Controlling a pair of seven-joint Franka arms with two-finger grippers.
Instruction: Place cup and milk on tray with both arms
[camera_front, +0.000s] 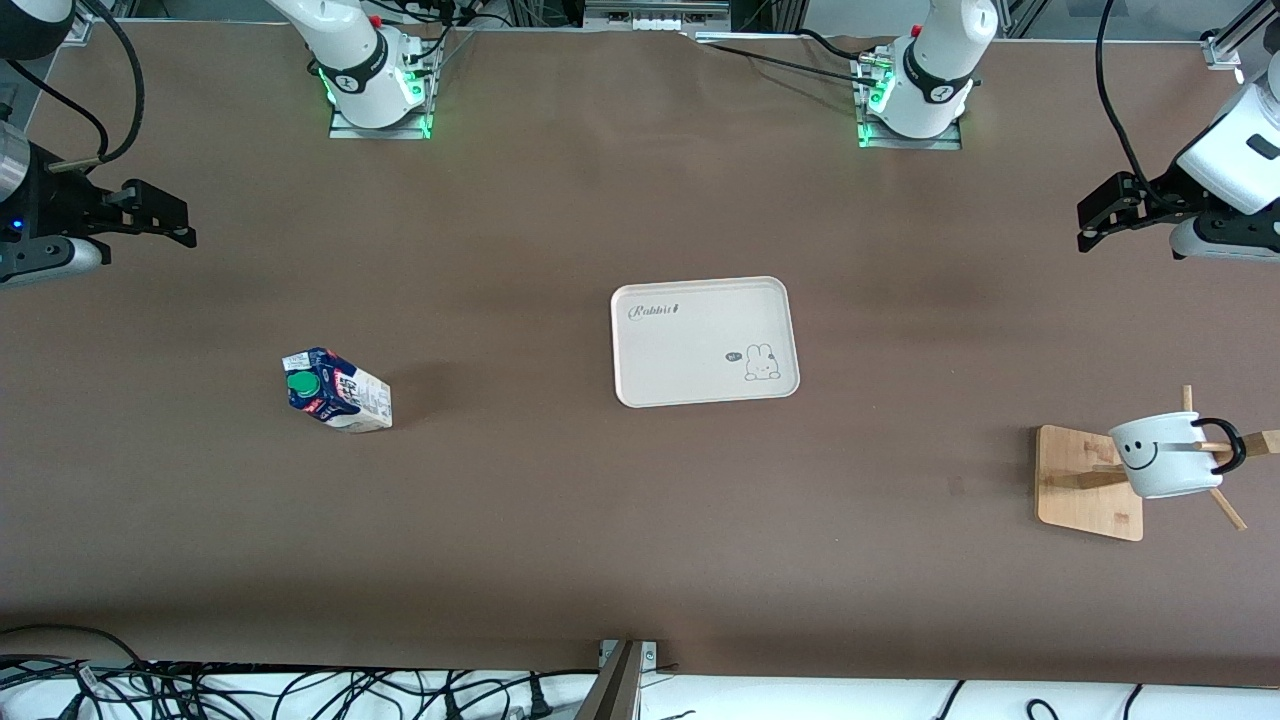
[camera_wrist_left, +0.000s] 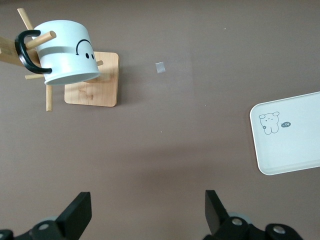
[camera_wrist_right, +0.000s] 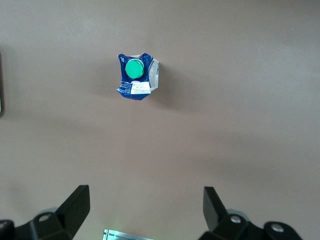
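Observation:
The cream tray (camera_front: 690, 355) lies flat at the table's middle; one end of it shows in the left wrist view (camera_wrist_left: 295, 150). The milk (camera_front: 335, 392) stands on the table toward the right arm's end, green cap up (camera_wrist_right: 136, 76). The cup (camera_front: 1160, 455) hangs by its black handle on a peg of a wooden rack toward the left arm's end (camera_wrist_left: 67, 52). My left gripper (camera_front: 1110, 215) is open and empty over bare table (camera_wrist_left: 149, 212). My right gripper (camera_front: 160, 222) is open and empty over bare table (camera_wrist_right: 146, 210).
The wooden rack base (camera_front: 1085, 485) with several pegs stands under the cup (camera_wrist_left: 95, 87). A small grey patch (camera_wrist_left: 160, 67) lies on the brown table near the rack. Cables run along the table's front edge (camera_front: 300, 690).

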